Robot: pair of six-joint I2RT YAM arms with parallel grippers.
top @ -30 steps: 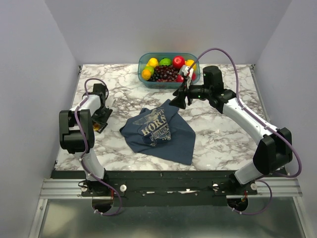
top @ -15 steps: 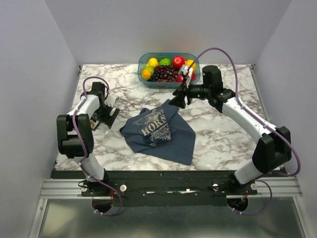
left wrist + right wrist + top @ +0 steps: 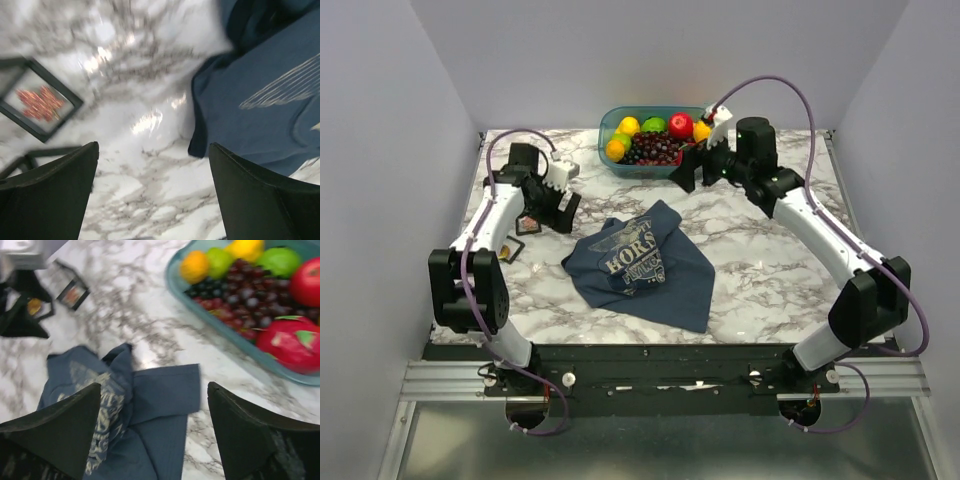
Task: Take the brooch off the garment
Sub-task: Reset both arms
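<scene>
A: Marble table (image 3: 770,270), grey walls all round. Mid-table, the garment (image 3: 640,265), crumpled, print up. Nothing gold on it?

B: Nothing visible. Probably the brooch (image 3: 34,306) over there: a gold speck inside a dark tray (image 3: 510,248) at 9 o'clock of the cloth, well apart. Too small to swear to.

A: And the claws?

B: Spread wide and empty, the left gripper (image 3: 563,200), hanging over bare marble at the cloth's 10 o'clock. Same for the right gripper (image 3: 685,172), at 1 o'clock, beside the fruit bowl (image 3: 603,135).

A: Why so wide, so far off?

B: Nothing more to pinch, seemingly. Avoids snagging the cloth, too. Looks finished.
</scene>
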